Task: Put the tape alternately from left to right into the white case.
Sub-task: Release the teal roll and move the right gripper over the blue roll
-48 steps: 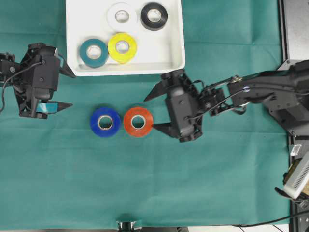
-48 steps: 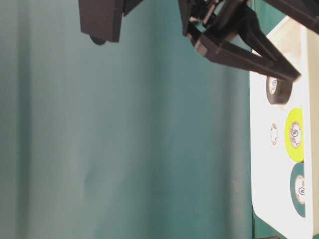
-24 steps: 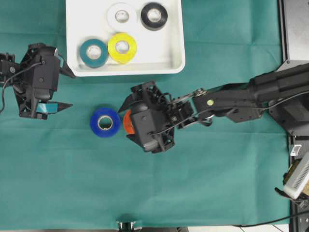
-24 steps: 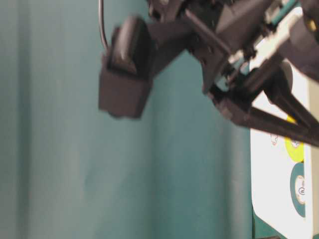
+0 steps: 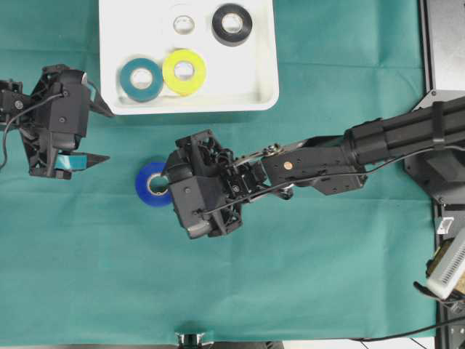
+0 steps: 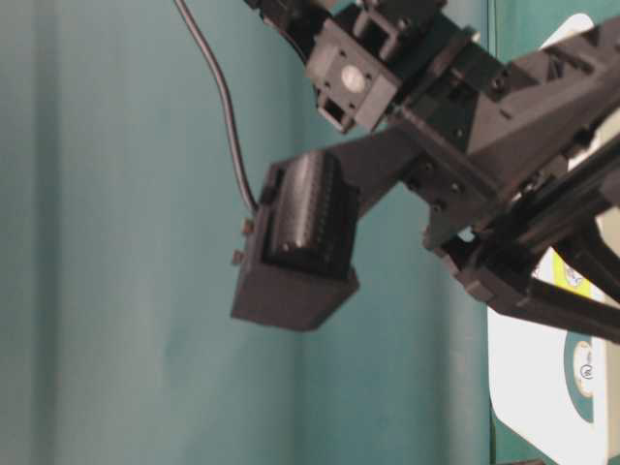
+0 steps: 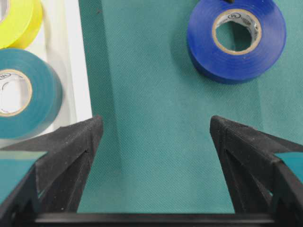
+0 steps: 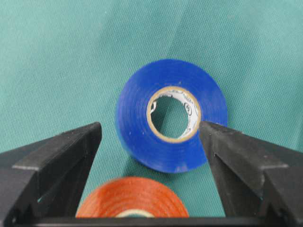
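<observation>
At the far left of the overhead view the left gripper (image 5: 93,134) hangs over the green cloth (image 5: 305,276) with its jaws spread wide and nothing between them; its own wrist camera looks past the two open fingers (image 7: 71,142) at bare cloth, with the blue roll (image 7: 236,38) ahead and to the right and the edge of the white case (image 7: 78,71) on the left. Moving right, the white case (image 5: 265,65) lies along the top of the table and already holds four rolls, all flat inside its rim: the teal roll (image 5: 141,78) and the yellow roll (image 5: 184,71) touching each other near the front edge, the white roll (image 5: 183,25) hard to make out against the tray, and the black roll (image 5: 232,24) toward the back right. So four of six appear done. Below the case, the blue roll (image 5: 149,185) rests on the cloth, partly covered by the right gripper (image 5: 174,182), which has reached across the middle. The orange-red roll (image 8: 132,198) is hidden under that arm from above, but the right wrist view shows it lying just beside the blue one, between the gripper's jaws, which stand wide apart and touch neither roll. Two rolls are left to move, and I judge the blue one is the one about to be picked; no grasp has been made yet.
</observation>
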{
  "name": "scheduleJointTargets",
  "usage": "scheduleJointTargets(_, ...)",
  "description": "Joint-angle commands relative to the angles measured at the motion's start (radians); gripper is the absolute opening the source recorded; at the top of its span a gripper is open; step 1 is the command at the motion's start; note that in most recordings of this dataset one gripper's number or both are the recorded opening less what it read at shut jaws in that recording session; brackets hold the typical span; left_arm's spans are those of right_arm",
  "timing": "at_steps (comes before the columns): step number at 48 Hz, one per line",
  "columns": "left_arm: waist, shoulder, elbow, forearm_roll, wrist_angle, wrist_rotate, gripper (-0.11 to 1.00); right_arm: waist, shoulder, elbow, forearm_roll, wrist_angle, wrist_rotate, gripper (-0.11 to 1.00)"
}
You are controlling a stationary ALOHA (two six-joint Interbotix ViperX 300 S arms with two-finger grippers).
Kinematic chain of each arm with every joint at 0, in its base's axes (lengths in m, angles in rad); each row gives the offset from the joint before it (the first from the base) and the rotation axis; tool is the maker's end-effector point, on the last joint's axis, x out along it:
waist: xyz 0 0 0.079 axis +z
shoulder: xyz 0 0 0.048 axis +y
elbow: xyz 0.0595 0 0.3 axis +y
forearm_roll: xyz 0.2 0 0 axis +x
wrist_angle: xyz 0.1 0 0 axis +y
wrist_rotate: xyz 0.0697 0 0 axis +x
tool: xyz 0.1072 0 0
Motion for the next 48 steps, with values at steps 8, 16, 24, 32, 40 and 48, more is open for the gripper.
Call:
scheduleJointTargets(8, -0.003, -0.011, -0.011, -0.002, -0.008, -0.003, 0.98, 0.003, 0.028, -0.054, 0.009, 0.003, 0.015, 0.84)
scheduleJointTargets(16, -0.003, -0.009, -0.011, -0.002, -0.008, -0.003, 0.98, 0.005, 0.061, -0.072, 0.009, 0.003, 0.040, 0.84)
scheduleJointTargets(24, -0.003, -0.008, -0.011, -0.002, -0.008, -0.003, 0.98, 0.006, 0.086, -0.086, 0.009, 0.003, 0.066, 0.84)
scheduleJointTargets(32, -0.003, -0.008, -0.011, -0.002, -0.008, -0.003, 0.98, 0.006, 0.101, -0.092, 0.009, 0.003, 0.080, 0.84)
scheduleJointTargets(40, -0.003, -0.008, -0.011, -0.002, -0.008, -0.003, 0.98, 0.005, 0.107, -0.097, 0.009, 0.003, 0.089, 0.84)
scheduleJointTargets(48, -0.003, -0.008, -0.011, -0.002, -0.008, -0.003, 0.98, 0.005, 0.107, -0.103, 0.009, 0.003, 0.091, 0.82)
